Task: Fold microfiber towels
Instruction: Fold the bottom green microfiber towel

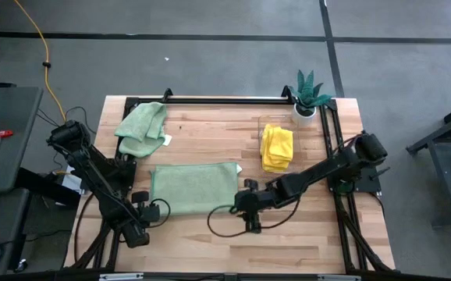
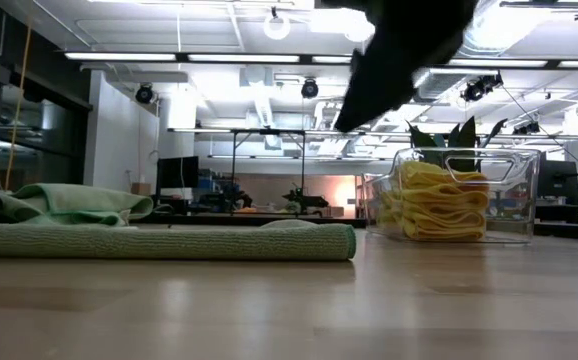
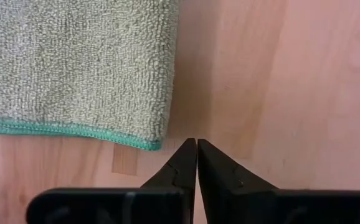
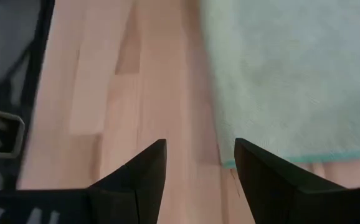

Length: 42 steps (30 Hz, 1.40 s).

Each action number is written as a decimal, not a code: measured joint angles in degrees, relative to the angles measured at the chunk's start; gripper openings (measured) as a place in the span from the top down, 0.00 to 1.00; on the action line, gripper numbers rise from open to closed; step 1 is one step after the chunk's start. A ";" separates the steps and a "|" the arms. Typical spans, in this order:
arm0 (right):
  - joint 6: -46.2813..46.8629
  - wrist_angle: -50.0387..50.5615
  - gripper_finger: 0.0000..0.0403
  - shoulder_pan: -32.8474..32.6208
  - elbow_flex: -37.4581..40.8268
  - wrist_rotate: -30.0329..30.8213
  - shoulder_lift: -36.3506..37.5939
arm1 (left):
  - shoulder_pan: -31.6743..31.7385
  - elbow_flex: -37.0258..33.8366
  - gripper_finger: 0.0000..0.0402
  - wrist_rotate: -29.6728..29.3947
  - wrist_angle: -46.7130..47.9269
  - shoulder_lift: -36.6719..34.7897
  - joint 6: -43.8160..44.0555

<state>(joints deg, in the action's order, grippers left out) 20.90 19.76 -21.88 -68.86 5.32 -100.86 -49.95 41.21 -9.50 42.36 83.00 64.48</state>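
- Nearest the lens in the left wrist view, the left claw (image 3: 197,163) was clenched with nothing in it, its tips pressed together over bare wood just beside the corner of the sage green towel (image 3: 74,68); in the high view that claw (image 1: 143,204) sat at the lower left, just off the towel's left end.
- Laid flat at the centre of the bench (image 1: 303,234), the sage green towel (image 1: 194,187) looked doubled over once into a long rectangle; I judged it half folded, with at least one more fold due.
- At the towel's right end, the right claw (image 1: 248,204) hung released, jaws apart and holding nothing; its wrist view showed the claw (image 4: 198,168) over wood with the towel's teal hem just beside one finger.
- Right of centre in the upper part of the high view, folded yellow towels (image 1: 277,147) sat stacked in a clear bin (image 1: 263,121), which counted as finished work.
- At the upper left of the bench, a second green towel (image 1: 141,129) lay crumpled and unfolded, so it was yet to be done.
- A small potted plant (image 1: 308,95) stood at the upper right corner, apart from the job.
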 joint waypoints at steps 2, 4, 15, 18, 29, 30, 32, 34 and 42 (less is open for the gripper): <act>-2.96 0.06 0.55 -0.05 -0.81 0.41 -2.32 | -0.24 0.00 1.00 -0.11 -0.13 0.00 0.85; -4.81 0.13 0.55 0.15 -2.14 1.26 -4.49 | -0.42 0.00 1.00 -0.19 -0.20 0.00 1.38; -8.36 1.95 0.55 1.74 -6.56 2.10 -11.34 | -0.42 0.00 1.00 -3.03 -0.47 0.00 -0.07; -8.38 2.87 0.55 1.74 -6.56 2.60 -11.34 | -0.42 0.00 1.00 -3.87 -0.58 0.00 -1.50; -8.38 3.95 0.55 1.74 -6.56 2.67 -11.34 | -0.40 0.00 0.99 -4.85 -0.43 0.00 -5.02; -8.38 3.94 0.55 1.74 -6.56 2.67 -11.34 | -0.38 0.00 0.97 -4.87 -0.43 0.00 -5.17; -8.38 3.95 0.55 1.74 -6.56 2.66 -11.34 | -0.38 0.00 0.93 -4.85 -0.43 0.00 -5.15; -8.38 3.95 0.55 1.74 -6.54 2.67 -11.34 | -0.38 0.14 0.88 -4.85 -0.30 0.00 -5.15; -8.35 3.95 0.55 1.74 -6.54 2.72 -11.36 | -0.36 1.97 0.61 -6.10 5.15 -0.04 -5.67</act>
<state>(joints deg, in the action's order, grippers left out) 12.55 23.70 -20.14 -75.40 8.03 -112.22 -50.31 43.18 -15.59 47.51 82.96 58.81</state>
